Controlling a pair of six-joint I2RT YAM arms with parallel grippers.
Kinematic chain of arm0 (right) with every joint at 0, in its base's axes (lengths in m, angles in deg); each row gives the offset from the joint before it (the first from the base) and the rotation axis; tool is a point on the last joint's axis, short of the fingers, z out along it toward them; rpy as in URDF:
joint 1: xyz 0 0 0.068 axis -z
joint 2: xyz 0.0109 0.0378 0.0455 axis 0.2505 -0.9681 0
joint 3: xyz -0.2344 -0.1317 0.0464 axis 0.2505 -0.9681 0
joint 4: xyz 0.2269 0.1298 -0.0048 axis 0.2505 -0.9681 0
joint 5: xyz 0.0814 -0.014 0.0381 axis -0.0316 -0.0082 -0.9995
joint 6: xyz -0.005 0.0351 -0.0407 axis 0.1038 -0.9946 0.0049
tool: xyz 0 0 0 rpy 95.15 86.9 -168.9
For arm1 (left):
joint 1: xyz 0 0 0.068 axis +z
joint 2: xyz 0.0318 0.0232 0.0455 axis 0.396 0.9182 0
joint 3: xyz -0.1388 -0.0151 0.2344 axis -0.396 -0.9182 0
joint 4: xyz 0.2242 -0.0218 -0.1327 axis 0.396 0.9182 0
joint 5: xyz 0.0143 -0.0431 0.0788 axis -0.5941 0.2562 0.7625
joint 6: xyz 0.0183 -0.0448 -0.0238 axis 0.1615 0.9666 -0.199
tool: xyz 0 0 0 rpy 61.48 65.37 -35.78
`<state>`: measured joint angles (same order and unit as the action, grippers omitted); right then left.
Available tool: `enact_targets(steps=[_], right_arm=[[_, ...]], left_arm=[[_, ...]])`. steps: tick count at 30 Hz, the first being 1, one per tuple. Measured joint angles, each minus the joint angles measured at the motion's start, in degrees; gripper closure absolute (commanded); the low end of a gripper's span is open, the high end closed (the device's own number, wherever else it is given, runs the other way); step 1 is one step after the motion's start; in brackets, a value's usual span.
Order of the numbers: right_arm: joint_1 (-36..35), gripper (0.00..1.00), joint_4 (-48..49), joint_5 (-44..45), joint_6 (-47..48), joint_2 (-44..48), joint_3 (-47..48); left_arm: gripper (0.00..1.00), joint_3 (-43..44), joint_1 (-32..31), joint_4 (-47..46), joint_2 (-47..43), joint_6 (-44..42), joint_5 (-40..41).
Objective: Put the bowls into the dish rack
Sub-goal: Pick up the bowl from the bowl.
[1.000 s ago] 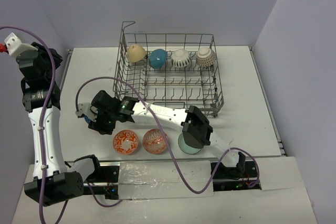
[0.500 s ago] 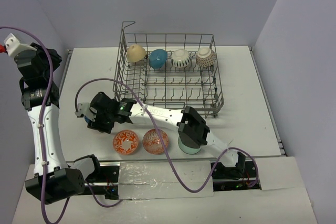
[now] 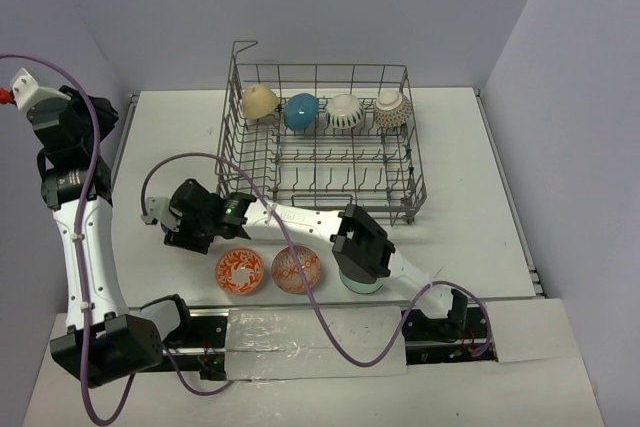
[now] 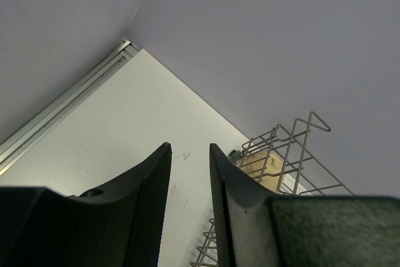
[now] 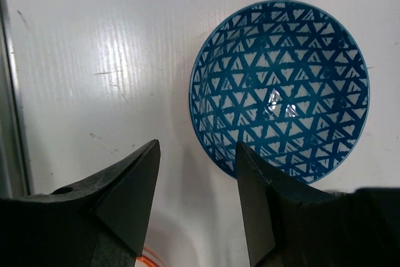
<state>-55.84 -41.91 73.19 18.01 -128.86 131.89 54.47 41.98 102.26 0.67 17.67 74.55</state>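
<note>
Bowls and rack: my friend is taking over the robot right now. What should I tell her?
Left gripper: jaws slightly apart, empty, raised off to the side, away from the bowls.
Right gripper: jaws open, hanging over the rim of the blue triangle bowl on the table, not closed on it.
Done: four bowls stand in the back row of the rack: tan bowl, teal bowl, white striped bowl, brown-patterned bowl.
To do: the blue triangle bowl, two orange bowls and a pale green bowl, all on the table in front of the rack.
</note>
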Motion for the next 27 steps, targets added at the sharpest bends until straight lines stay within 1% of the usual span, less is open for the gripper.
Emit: enact_targets(steps=[6, 9, 15, 26, 27], right_arm=[[0.0, 0.41, 0.9, 2.0, 0.3, -1.8, 0.0], [0.0, 0.46, 1.1, 2.5, 0.3, -1.9, 0.0], [0.0, 0.52, 1.8, 2.8, 0.5, -1.9, 0.0], [0.0, 0.58, 2.4, 3.9, 0.7, -1.9, 0.0], [0.0, 0.6, 2.4, 4.2, 0.7, -1.9, 0.0]], left_arm=[[0.64, -0.1, 0.8, -0.4, 0.1, 0.6, -0.8], [0.64, -0.1, 1.0, -0.8, 0.1, 0.6, -1.2], [0.64, -0.1, 1.2, -0.8, 0.1, 0.8, -1.9], [0.64, -0.1, 1.4, -1.2, 0.1, 1.0, -2.9], [0.64, -0.1, 1.4, -1.2, 0.1, 1.1, -3.0]])
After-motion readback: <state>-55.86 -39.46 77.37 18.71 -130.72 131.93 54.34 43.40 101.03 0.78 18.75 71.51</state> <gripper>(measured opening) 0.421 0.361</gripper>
